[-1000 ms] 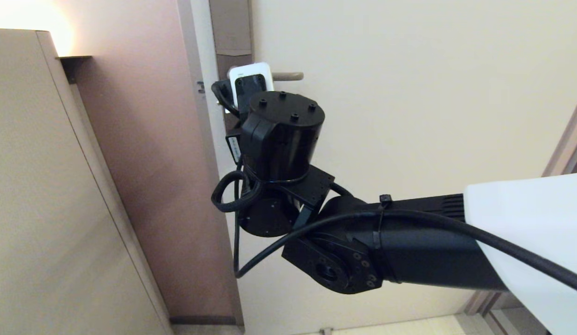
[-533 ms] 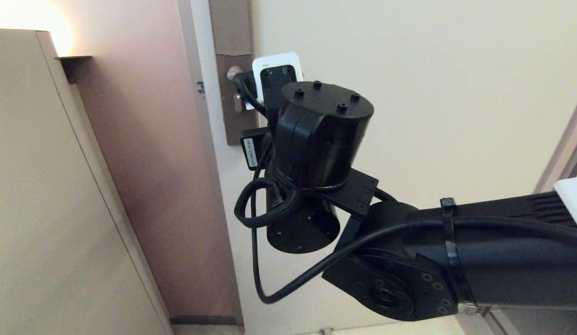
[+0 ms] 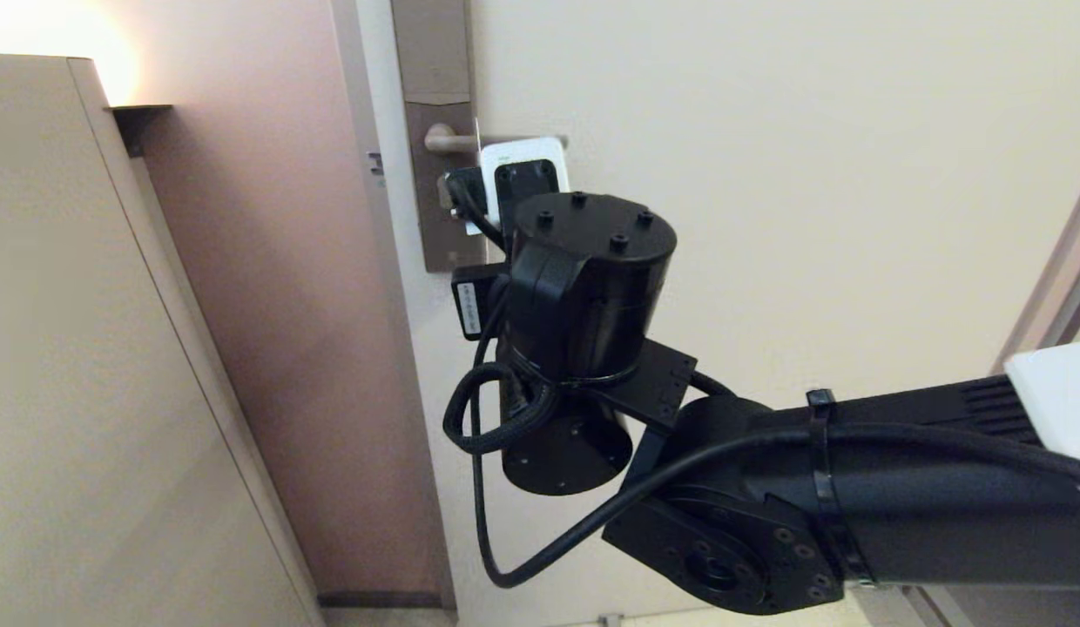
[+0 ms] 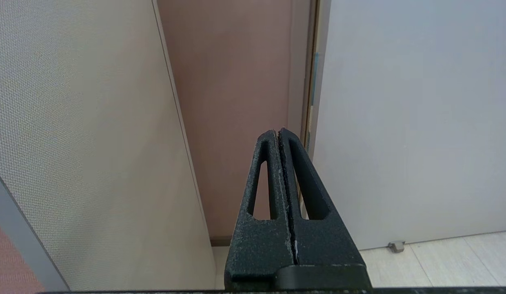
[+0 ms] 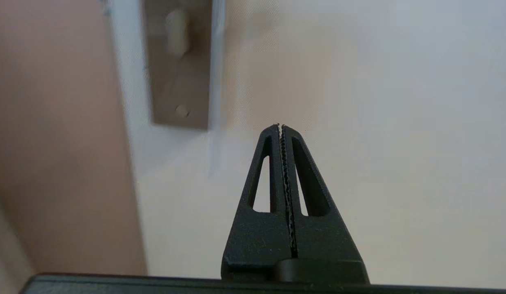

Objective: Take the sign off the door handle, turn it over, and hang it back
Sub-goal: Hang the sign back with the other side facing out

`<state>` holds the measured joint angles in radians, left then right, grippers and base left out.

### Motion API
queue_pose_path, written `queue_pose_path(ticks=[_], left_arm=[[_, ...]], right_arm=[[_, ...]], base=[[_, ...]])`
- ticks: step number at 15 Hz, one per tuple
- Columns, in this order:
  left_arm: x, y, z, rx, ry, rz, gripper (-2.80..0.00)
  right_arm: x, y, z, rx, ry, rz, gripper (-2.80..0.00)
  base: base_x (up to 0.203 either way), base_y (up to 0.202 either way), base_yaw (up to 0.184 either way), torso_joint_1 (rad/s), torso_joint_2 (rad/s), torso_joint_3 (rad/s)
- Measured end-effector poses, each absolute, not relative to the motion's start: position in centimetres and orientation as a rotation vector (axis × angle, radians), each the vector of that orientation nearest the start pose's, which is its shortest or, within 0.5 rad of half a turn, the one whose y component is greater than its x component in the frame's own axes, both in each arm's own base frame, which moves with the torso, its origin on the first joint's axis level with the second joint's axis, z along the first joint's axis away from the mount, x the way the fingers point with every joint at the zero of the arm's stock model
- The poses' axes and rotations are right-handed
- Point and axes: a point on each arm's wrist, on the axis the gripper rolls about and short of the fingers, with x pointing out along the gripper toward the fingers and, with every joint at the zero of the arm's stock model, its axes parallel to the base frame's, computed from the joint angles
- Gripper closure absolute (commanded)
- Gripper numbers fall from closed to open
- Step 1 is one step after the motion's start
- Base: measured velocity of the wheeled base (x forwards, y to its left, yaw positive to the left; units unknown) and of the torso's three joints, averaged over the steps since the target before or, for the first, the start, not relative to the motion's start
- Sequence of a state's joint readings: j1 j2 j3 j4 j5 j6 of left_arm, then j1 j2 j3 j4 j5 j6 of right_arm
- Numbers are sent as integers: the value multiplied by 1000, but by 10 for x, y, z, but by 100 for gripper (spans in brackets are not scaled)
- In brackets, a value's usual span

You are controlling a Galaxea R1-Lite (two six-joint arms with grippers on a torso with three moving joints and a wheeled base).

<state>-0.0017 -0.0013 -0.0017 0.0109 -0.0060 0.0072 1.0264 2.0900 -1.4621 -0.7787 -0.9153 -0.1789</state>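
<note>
Head view: your right arm (image 3: 583, 287) has shifted along the handle (image 3: 448, 139), away from its backplate.
Left wrist view: left gripper (image 4: 278, 131) parked, fingers pressed together.
Right wrist view: right gripper (image 5: 280, 127) has just closed on nothing. The sign (image 5: 215, 102) hangs edge-on beside it, apart, so you likely need to regrasp.

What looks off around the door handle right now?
The sign seems to hang from the door handle turned edge-on, sticking out from the door instead of lying flat. The right gripper is shut on nothing beside it. The left gripper is parked, shut.
</note>
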Motion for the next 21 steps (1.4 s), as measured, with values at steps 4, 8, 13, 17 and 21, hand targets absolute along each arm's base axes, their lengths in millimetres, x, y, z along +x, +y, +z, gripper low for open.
queue_pose_path(ticks=[4, 8, 13, 17, 21], left_arm=[[-23, 0, 75, 8, 8, -8, 0], [-23, 0, 75, 8, 8, -7, 0], [-23, 0, 75, 8, 8, -7, 0], [-23, 0, 75, 8, 7, -8, 0], [-23, 0, 75, 8, 7, -7, 0]], right_arm=[[252, 367, 220, -56, -96, 141, 0], [277, 369, 216, -54, -112, 138, 0], [308, 362, 212, -71, -117, 135, 0], [320, 365, 223, -56, -144, 173, 0], [320, 375, 228, -55, -157, 272, 0]], base=[[0, 0, 0, 0, 0, 0], [0, 0, 0, 0, 0, 0], [0, 0, 0, 0, 0, 0], [0, 0, 0, 0, 0, 0], [0, 0, 0, 0, 0, 0]])
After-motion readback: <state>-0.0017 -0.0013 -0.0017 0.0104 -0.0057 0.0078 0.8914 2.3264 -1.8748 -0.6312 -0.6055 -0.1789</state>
